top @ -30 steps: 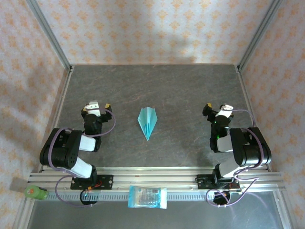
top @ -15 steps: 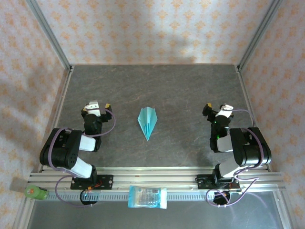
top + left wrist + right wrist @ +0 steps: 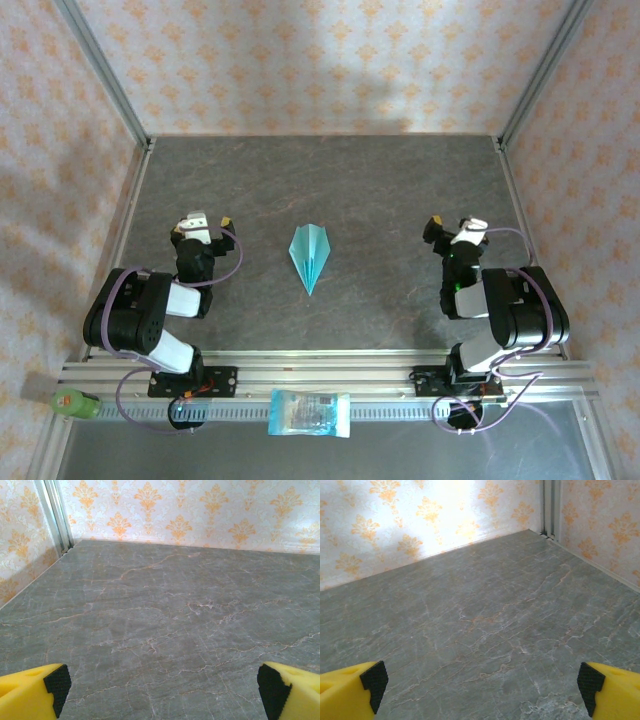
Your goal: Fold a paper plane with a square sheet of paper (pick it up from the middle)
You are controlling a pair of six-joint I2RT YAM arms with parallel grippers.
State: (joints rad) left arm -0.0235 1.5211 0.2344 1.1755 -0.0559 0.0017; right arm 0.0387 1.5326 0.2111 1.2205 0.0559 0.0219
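The paper plane (image 3: 310,256), a narrow light teal dart with a centre crease, lies flat in the middle of the grey marbled table (image 3: 330,180), its nose toward the near edge. My left gripper (image 3: 210,222) rests left of it and my right gripper (image 3: 452,225) right of it, both well apart from the plane. In the left wrist view my left gripper (image 3: 165,690) stands open with nothing between its yellow fingers (image 3: 30,695). Open too is my right gripper (image 3: 482,690) in the right wrist view, with bare table between its black pads (image 3: 372,680).
A blue-and-white printed plastic packet (image 3: 310,412) lies on the aluminium rail (image 3: 380,375) at the near edge, between the arm bases. A green object (image 3: 75,403) sits at the near left corner. Patterned walls (image 3: 320,60) and metal posts close in the table.
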